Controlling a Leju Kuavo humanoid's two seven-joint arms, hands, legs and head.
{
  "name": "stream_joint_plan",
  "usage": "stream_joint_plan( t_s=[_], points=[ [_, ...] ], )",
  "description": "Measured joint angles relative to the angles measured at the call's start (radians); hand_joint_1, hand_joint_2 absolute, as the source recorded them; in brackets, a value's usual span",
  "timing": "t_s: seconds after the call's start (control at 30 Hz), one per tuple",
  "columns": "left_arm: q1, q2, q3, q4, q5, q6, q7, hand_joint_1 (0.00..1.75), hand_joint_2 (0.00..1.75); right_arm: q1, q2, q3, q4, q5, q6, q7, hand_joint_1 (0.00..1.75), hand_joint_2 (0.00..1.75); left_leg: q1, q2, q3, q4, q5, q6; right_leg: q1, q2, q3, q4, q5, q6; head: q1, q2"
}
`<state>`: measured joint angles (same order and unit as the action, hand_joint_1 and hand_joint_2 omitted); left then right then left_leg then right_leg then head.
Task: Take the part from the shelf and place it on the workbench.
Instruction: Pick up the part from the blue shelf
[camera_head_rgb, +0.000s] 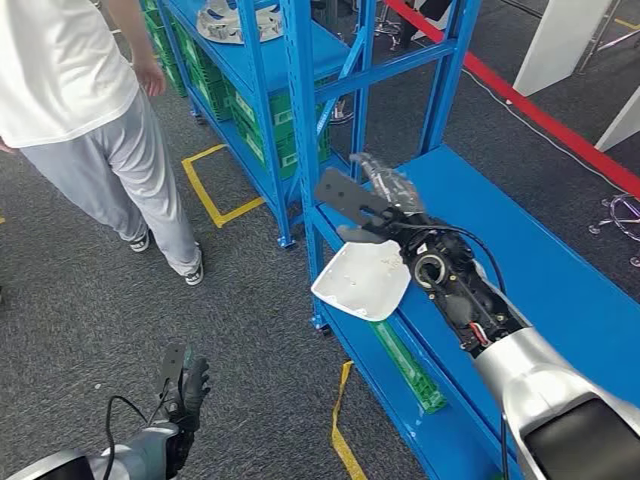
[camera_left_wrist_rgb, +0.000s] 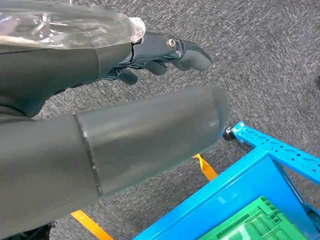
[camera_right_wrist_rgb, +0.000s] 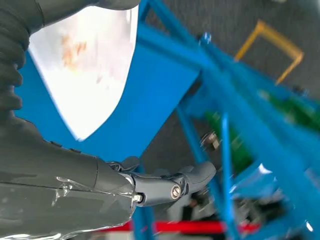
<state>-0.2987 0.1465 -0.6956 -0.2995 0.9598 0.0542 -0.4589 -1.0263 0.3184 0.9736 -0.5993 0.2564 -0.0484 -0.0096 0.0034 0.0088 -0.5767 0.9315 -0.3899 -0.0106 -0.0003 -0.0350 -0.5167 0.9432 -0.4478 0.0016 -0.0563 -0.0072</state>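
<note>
Grey carpet floor (camera_head_rgb: 90, 330) with yellow tape marks; a blue rack (camera_head_rgb: 264, 90) stands at 12 o'clock and a low blue workbench (camera_head_rgb: 543, 270) runs from centre out to 4 o'clock. A person (camera_head_rgb: 98, 110) walks at 10 o'clock, well apart from me. My right hand (camera_head_rgb: 377, 205) is open above the white part (camera_head_rgb: 362, 282), which lies at the bench's near corner, so part of it overhangs the floor. Judging by that, I should grasp it and carry it further toward 3 o'clock, where open blue surface lies, away from the rack post (camera_head_rgb: 302, 150). My left hand (camera_head_rgb: 185, 395) hangs low at 7 o'clock, fingers loosely curled, holding nothing.
</note>
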Motion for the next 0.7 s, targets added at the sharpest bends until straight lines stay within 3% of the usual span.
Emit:
stream_joint_plan(
  t_s=[0.23,0.27,0.37,0.4,0.57,0.7],
  points=[
    [0.0,0.001,0.002,0.0,0.004,-0.002,0.001,0.0,0.0,0.028,0.014,0.03,0.009,-0.071,0.068,-0.112,0.0,1.75,0.0,0.0,0.0,0.0,0.0,0.0,0.0,0.0,0.0,0.0,0.0,0.0,0.0,0.0],
    [0.0,0.001,0.002,0.0,0.004,-0.002,0.0,0.0,0.0,0.033,0.014,0.03,0.01,-0.106,0.075,-0.141,0.0,1.31,0.0,0.0,0.0,0.0,0.0,0.0,0.0,0.0,0.0,0.0,0.0,0.0,0.0,0.0],
    [0.0,0.001,0.002,0.0,0.004,-0.002,-0.002,0.0,0.0,0.053,0.014,0.021,0.01,-0.225,0.112,-0.192,0.0,1.31,0.0,0.0,0.0,0.0,0.0,0.0,0.0,0.0,0.0,0.0,0.0,0.0,0.0,0.0],
    [0.0,0.001,0.002,0.0,0.006,-0.002,-0.002,0.0,0.0,0.059,0.014,0.016,0.009,-0.264,0.13,-0.197,0.0,1.75,0.0,0.0,0.0,0.0,0.0,0.0,0.0,0.0,0.0,0.0,0.0,0.0,0.0,0.0],
    [0.003,0.007,0.004,0.0,0.016,-0.002,-0.006,0.0,0.0,0.092,0.007,-0.005,-0.009,-0.443,0.178,-0.207,0.0,1.75,0.0,0.0,0.0,0.0,0.0,0.0,0.0,0.0,-0.001,0.0,0.0,0.0,0.0,0.0],
    [0.007,0.013,0.007,0.0,0.023,-0.002,-0.008,0.0,0.0,0.105,-0.004,-0.014,-0.026,-0.47,0.17,-0.207,0.0,1.75,0.0,0.0,0.0,0.0,0.0,0.0,0.0,0.0,-0.001,0.0,0.0,0.0,0.0,0.0]
  ],
)
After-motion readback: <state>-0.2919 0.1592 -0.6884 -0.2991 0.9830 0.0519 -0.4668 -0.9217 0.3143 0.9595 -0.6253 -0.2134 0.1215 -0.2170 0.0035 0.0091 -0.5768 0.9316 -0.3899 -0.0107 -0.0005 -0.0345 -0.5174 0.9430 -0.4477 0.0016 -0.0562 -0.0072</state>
